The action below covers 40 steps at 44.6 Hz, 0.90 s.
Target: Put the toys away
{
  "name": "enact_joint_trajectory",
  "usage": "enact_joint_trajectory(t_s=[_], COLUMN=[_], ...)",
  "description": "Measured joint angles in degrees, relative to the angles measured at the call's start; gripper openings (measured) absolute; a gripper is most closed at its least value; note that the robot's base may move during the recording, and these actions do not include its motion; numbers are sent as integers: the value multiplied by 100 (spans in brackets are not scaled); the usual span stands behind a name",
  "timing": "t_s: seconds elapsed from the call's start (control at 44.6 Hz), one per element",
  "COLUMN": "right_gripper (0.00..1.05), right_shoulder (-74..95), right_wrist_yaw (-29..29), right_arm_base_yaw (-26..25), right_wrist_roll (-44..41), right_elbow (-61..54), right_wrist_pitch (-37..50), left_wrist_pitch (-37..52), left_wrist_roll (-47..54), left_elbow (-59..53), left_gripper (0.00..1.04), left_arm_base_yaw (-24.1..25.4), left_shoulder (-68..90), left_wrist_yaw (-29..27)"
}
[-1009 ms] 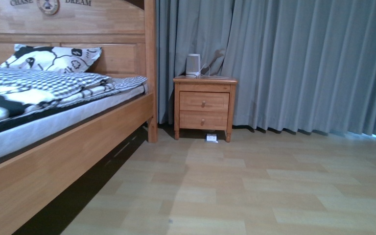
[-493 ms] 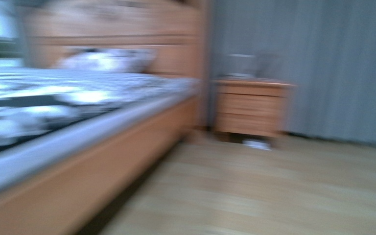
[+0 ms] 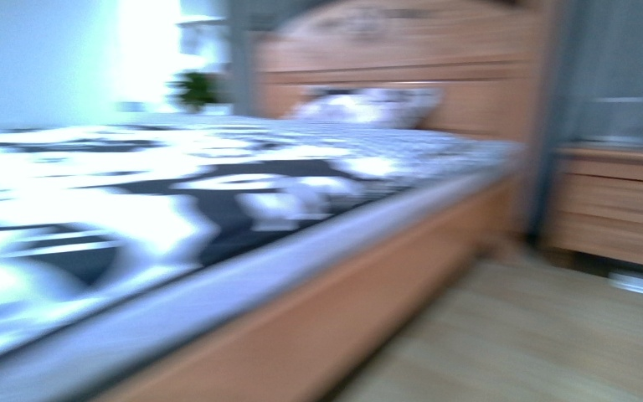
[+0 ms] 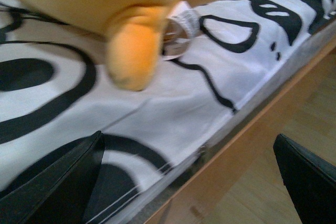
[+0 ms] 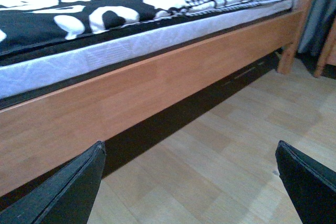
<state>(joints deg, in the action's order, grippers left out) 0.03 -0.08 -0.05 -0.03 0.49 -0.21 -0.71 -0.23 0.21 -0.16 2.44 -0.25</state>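
The orange-yellow plush toy (image 4: 94, 3) lies on the bed's black-and-white patterned cover (image 4: 173, 93), seen only in the left wrist view; one rounded paw (image 4: 131, 51) points down and a white tag (image 4: 181, 27) shows beside it. My left gripper (image 4: 191, 182) is open and empty, over the bed's edge, a short way from the toy. My right gripper (image 5: 191, 182) is open and empty, low over the wooden floor (image 5: 231, 150) beside the bed frame (image 5: 131, 87). The front view is blurred and shows neither the toy nor any gripper.
The wooden bed (image 3: 368, 276) with headboard (image 3: 402, 50) fills the front view's left. A black-and-white pillow (image 3: 364, 105) leans at the headboard. A wooden nightstand (image 3: 619, 201) stands at the right before grey curtains (image 3: 619, 50). A dark gap (image 5: 173, 114) runs under the bed.
The front view has swung left with heavy blur: the bed now fills the frame and the nightstand has slid to the right edge.
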Motion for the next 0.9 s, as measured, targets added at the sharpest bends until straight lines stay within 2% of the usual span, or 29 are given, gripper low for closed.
enact_joint_trajectory(t_s=[0.897], right_gripper=[99], right_shoulder=[2], right_wrist_yaw=[-39], right_arm_base_yaw=[13], right_wrist_roll=[-2], right_elbow=[0], right_wrist_pitch=[-2], left_wrist_pitch=[-2], left_wrist_roll=[-2], left_elbow=[0], left_gripper=[99], left_arm_base_yaw=[13], left_shoulder=[9], left_wrist_yaw=[-66])
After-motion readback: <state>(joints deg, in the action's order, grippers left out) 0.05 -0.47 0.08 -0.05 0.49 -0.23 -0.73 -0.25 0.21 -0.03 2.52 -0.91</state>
